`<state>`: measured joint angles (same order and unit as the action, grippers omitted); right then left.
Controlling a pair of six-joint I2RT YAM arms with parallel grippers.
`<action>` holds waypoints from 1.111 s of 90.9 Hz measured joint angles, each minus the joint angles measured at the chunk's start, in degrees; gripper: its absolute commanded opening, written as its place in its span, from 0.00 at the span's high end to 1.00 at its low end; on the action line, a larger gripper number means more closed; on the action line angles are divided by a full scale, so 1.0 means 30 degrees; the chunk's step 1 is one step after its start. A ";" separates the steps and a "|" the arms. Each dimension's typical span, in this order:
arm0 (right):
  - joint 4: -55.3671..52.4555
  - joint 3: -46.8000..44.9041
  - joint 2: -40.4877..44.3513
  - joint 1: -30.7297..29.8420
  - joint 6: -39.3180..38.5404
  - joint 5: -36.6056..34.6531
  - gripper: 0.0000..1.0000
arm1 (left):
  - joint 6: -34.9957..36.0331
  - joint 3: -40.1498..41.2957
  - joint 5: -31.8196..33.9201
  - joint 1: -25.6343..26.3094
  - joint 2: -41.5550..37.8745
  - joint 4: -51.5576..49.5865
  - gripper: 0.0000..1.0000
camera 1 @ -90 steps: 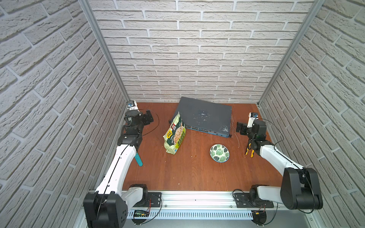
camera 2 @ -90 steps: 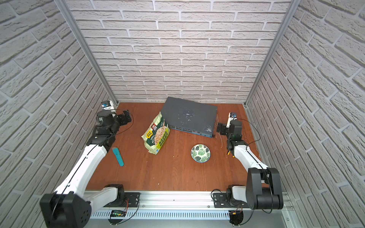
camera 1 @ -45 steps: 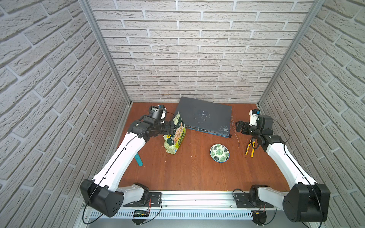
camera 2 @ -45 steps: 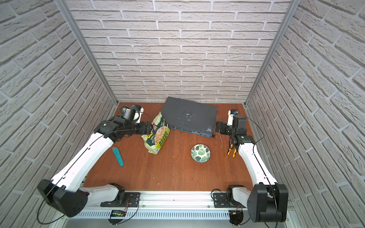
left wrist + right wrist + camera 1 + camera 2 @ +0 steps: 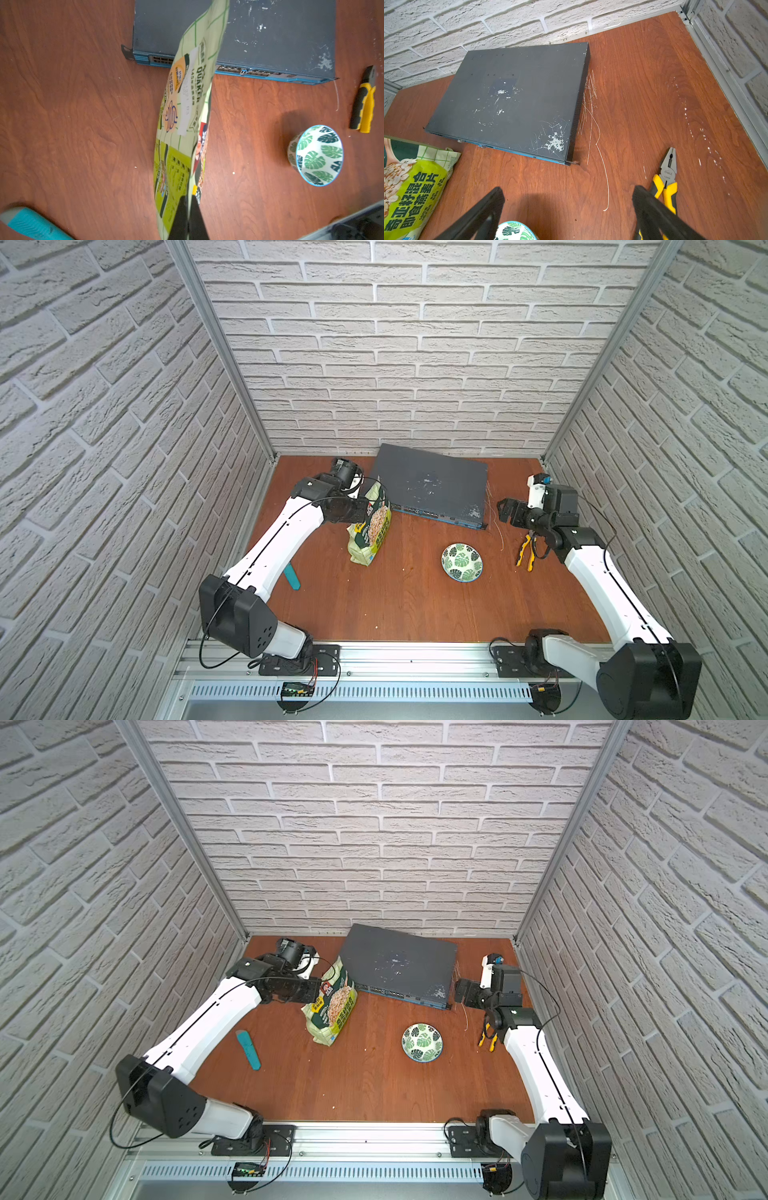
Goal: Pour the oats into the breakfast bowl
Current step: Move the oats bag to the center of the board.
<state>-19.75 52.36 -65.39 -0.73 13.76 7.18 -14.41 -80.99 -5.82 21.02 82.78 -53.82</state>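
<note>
Left gripper [image 5: 188, 200] pinches the pouch [image 5: 187, 104] by a thin edge. On lifting, the sagging bag may slip free or swing, spilling oats short of the bowl [image 5: 320, 154], well apart. Right gripper [image 5: 569, 190] stands wide apart near the bowl.

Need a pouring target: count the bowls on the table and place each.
1. The breakfast bowl stands on the table between the oats pouch and the pliers, touching neither. No other shows, though arms cover some table.
</note>
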 measured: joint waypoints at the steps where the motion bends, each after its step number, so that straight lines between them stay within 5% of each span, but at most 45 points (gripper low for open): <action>1: -0.0036 0.0058 -0.0073 0.0000 0.0007 0.0007 0.01 | -0.0109 0.0007 -0.0007 0.0044 -0.0022 -0.0029 1.00; 53: -0.0408 0.1035 -0.2062 -0.1013 0.1472 0.2273 0.00 | -0.3402 0.1508 0.0102 0.4306 -0.2069 -0.0168 1.00; 80: -0.1464 0.3621 -0.3730 -0.3716 0.3024 0.4459 0.09 | -0.4029 0.2514 -0.0073 0.4306 -0.3592 0.2761 0.57; 101: -0.1829 0.6659 -0.6397 -0.7191 0.4896 0.6951 0.18 | -0.4554 0.4175 0.1566 0.2616 -0.7067 0.4860 0.66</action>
<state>-25.23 72.34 -84.58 -22.31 28.45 28.03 -28.08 -68.47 -1.13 28.86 61.58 -39.24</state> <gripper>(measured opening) 0.829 0.376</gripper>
